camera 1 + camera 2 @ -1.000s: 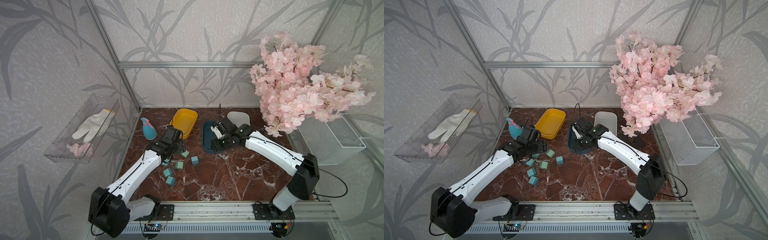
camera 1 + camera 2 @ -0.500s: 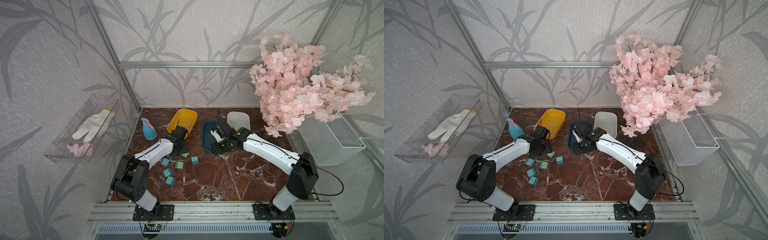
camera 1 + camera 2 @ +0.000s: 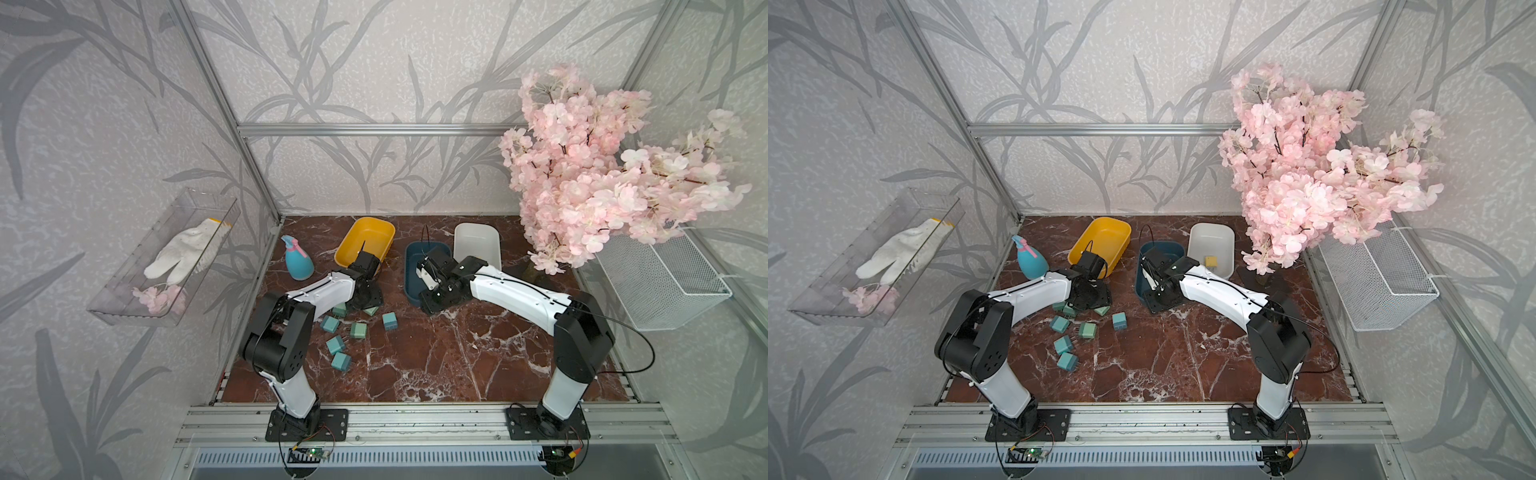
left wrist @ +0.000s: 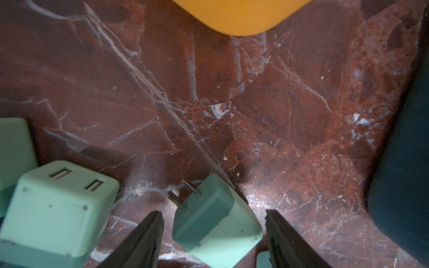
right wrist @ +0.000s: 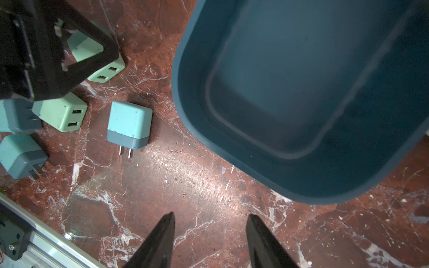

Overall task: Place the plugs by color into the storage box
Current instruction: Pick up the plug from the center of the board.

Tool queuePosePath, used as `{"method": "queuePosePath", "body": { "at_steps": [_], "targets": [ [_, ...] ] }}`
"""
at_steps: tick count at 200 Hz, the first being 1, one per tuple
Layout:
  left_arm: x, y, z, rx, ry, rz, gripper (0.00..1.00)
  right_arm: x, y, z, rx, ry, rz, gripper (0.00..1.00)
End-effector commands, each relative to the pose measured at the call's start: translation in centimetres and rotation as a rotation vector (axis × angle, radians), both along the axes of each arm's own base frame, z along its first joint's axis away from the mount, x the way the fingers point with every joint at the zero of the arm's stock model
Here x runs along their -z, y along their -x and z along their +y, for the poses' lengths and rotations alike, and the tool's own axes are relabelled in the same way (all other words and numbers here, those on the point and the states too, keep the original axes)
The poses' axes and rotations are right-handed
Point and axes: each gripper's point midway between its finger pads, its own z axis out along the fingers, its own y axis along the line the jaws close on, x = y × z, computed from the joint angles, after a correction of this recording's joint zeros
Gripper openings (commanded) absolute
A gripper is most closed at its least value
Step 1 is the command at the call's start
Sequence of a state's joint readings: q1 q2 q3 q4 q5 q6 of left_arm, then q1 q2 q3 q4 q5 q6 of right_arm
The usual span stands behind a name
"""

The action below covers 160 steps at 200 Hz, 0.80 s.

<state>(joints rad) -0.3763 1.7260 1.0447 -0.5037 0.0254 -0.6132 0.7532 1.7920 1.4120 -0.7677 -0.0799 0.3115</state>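
Observation:
Several plugs lie loose on the marble, sage green (image 3: 358, 330) and teal-blue (image 3: 389, 321). My left gripper (image 4: 212, 211) is open, low over the pile, its jaws on either side of a tilted green plug (image 4: 218, 222) with a gap on each side; in both top views its head (image 3: 365, 293) (image 3: 1088, 295) covers most of that plug. My right gripper (image 5: 210, 214) is open and empty over bare marble beside the dark blue box (image 5: 301, 92), right of a lone teal-blue plug (image 5: 128, 125). A yellow plug (image 3: 1211, 261) sits in the white box (image 3: 1200, 237). The yellow box (image 3: 370, 239) stands behind my left gripper.
A light-blue spray bottle (image 3: 298, 262) stands at the back left. The pink blossom branch (image 3: 602, 178) overhangs the back right, with a wire basket (image 3: 665, 286) beside it. A clear wall shelf (image 3: 166, 266) holds a white glove. More green plugs (image 4: 58, 204) crowd my left jaws.
My left arm folded its elbow back toward the base while its gripper shifted right and came down around the green plug, jaws narrowing a little. My right gripper came down beside the blue box.

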Motion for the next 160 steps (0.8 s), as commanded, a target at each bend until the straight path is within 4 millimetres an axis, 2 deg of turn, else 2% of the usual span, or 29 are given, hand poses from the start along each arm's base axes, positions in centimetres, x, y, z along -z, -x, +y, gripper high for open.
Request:
{"method": "queuePosePath", "body": {
  "at_steps": [1, 48, 97, 111, 137, 160],
  "targets": [
    [-0.1, -1.0, -0.4, 0.012, 0.014, -0.012, 0.71, -0.8, -0.8, 0.4, -0.011, -0.014, -0.022, 0.54],
    [0.8, -1.1, -0.2, 0.044, -0.02, 0.006, 0.62, -1.2, -1.1, -0.1, -0.021, 0.008, -0.048, 0.54],
    [-0.1, -0.6, -0.1, 0.068, -0.019, -0.002, 0.54, -1.4, -0.8, -0.5, -0.01, -0.008, -0.051, 0.53],
    [-0.5, -0.3, 0.2, 0.068, -0.029, 0.0, 0.56, -1.5, -0.8, -0.4, -0.009, -0.016, -0.054, 0.53],
    [-0.3, 0.5, 0.7, 0.067, -0.049, 0.029, 0.67, -1.6, -0.8, -0.2, -0.015, -0.024, -0.056, 0.53],
    [0.1, 1.3, 0.8, 0.064, -0.052, 0.059, 0.7, -1.8, -0.9, 0.0, -0.019, -0.03, -0.057, 0.53]
  ]
}}
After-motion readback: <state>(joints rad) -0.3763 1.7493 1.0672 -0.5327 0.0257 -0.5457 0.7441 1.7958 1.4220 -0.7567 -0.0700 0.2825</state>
